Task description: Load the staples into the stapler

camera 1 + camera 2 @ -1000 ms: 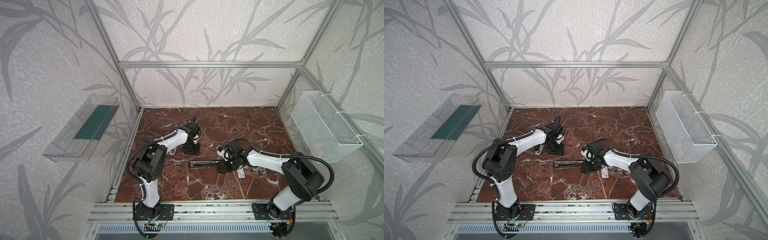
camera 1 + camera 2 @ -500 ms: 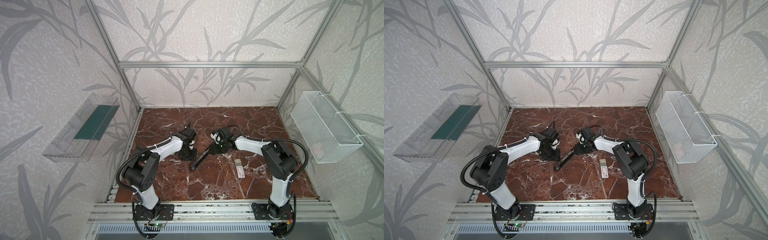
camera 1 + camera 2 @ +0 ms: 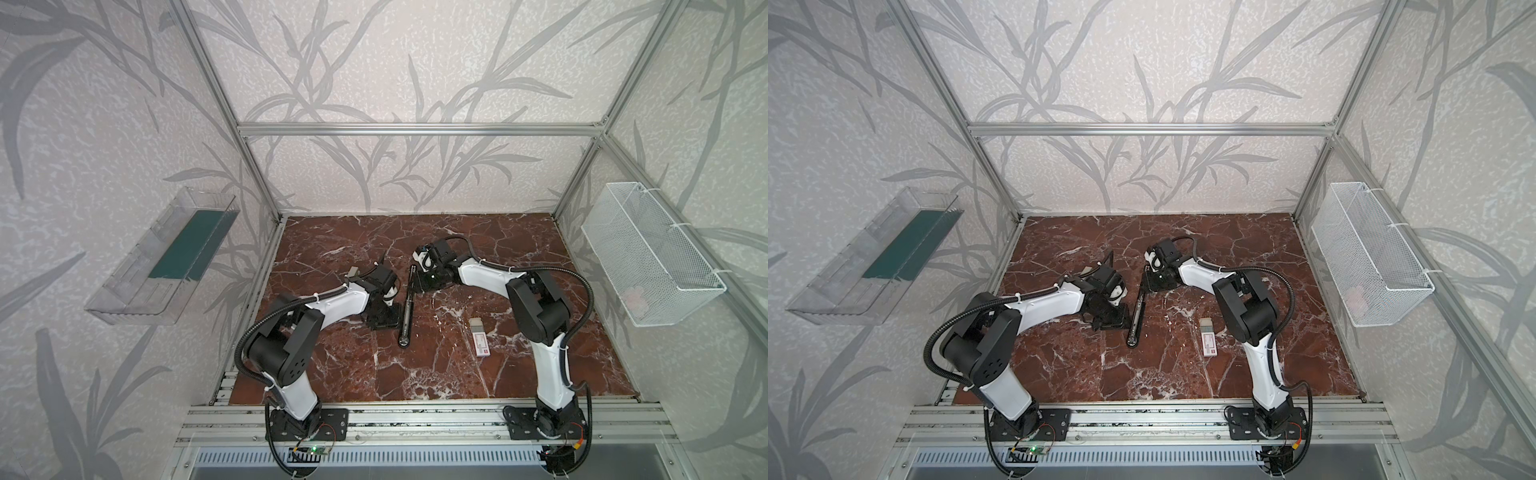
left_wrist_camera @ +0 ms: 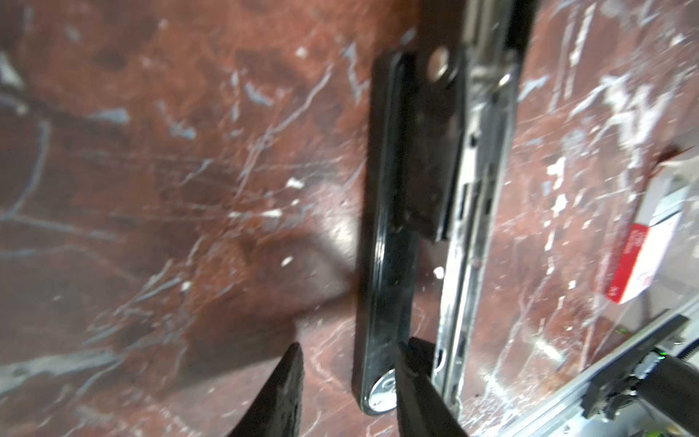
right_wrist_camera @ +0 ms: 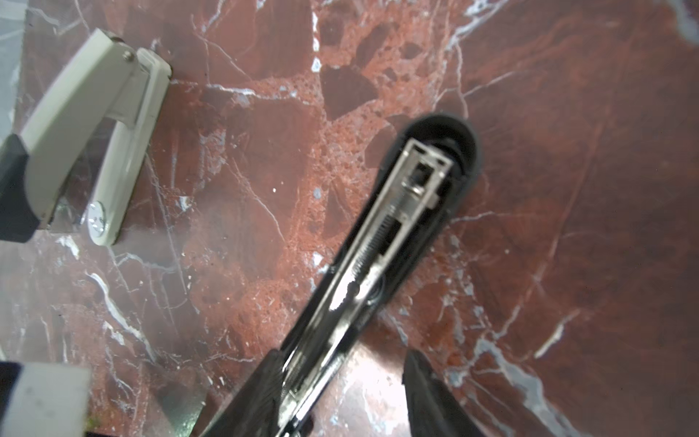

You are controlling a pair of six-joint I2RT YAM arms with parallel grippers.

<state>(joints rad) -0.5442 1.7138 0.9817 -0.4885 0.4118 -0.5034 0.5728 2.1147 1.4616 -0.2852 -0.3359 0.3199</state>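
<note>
Currently, left gripper (image 4: pixel 348 393): jaws partly spread and holding nothing. One finger (image 4: pixel 416 386) touches the stapler's black base beside its round silver plate. The other finger (image 4: pixel 283 393) stands apart over bare marble.
Right gripper (image 5: pixel 340 397): jaws spread about halfway and not pinching. The stapler's open black cover, with its silver rail and spring, passes between them. It lies against one finger (image 5: pixel 257 397), with a clear gap to the other finger (image 5: pixel 427 397).
Stapler (image 3: pixel 407 309): opened out long on the table (image 3: pixel 415 374), near the middle. It lies between the two grippers in both top views, the far end at the right gripper and the near part just beside the left gripper.
Staple box (image 3: pixel 480 344): lies flat on the table, well apart from the stapler, on the right arm's side. A greyish tray end pokes out of the white sleeve.
Staples: cannot be made out in any view.
Writing: the box carries a red band with small print, too blurred to read in the left wrist view.
Beige stapler (image 5: pixel 87 151): sits closed with a black end, near the left arm and apart from both grippers.
</note>
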